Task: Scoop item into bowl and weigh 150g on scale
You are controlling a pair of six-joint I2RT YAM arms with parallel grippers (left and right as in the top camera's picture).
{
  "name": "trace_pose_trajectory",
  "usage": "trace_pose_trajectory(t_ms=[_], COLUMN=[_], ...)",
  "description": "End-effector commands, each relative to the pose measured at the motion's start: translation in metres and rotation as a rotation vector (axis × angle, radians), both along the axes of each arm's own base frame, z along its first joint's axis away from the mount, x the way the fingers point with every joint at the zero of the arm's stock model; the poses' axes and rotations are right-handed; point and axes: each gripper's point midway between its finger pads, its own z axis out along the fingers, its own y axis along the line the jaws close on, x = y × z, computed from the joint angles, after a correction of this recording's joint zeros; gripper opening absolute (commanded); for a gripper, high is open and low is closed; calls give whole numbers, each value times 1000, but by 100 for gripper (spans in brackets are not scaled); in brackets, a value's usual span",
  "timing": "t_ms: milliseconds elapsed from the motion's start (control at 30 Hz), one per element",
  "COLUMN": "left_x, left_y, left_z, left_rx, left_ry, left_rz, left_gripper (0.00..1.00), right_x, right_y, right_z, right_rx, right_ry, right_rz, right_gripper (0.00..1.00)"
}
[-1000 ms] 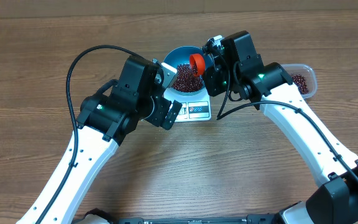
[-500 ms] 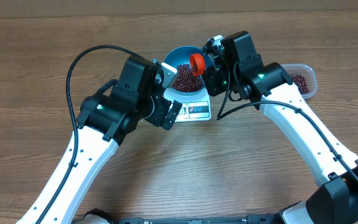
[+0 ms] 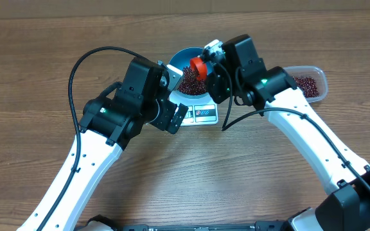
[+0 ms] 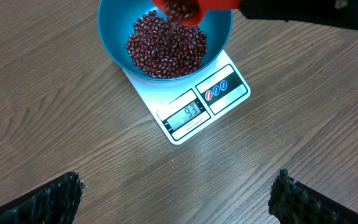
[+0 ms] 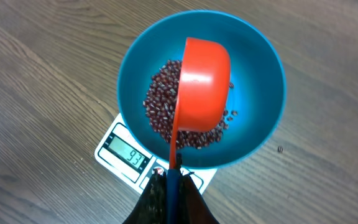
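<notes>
Orange scoop (image 5: 201, 87) is tipped mouth-down over the bowl (image 5: 260, 81), its handle clamped in the closed right gripper (image 5: 173, 180). The step in hand is pouring: beans (image 4: 166, 46) lie heaped in the bowl, which sits on the scale (image 4: 225, 93). The display (image 4: 186, 114) reads 93, so the target is judged not yet reached. The next move calls for emptying the scoop, returning to the tub (image 3: 310, 83) for more beans, and adding smaller amounts as the reading nears target. The left gripper (image 4: 178, 186) hangs fully spread and empty, near the scale. Compared with one second earlier, the right wrist has shifted slightly left and rolled the scoop further over; the left arm has not moved.
</notes>
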Motion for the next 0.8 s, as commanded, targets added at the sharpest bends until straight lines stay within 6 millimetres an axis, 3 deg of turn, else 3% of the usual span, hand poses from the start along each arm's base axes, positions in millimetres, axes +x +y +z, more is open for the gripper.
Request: trace_pose_trajectory(t_ms=[0, 433, 567, 767], left_x=[-1, -1, -1, -1], left_y=[2, 2, 2, 2], left_z=[1, 1, 1, 1], left_rx=[-11, -11, -11, -11], left_ry=[1, 1, 1, 1], left_rz=[12, 12, 12, 12], left_gripper=[100, 100, 100, 100], right_x=[8, 7, -7, 7], right_y=[0, 1, 10, 4], right_z=[25, 24, 19, 26], right_rx=[-19, -17, -68, -66], right_ry=[-98, -95, -106, -142], right_rz=[15, 20, 180, 83], right_gripper=[4, 4, 4, 4])
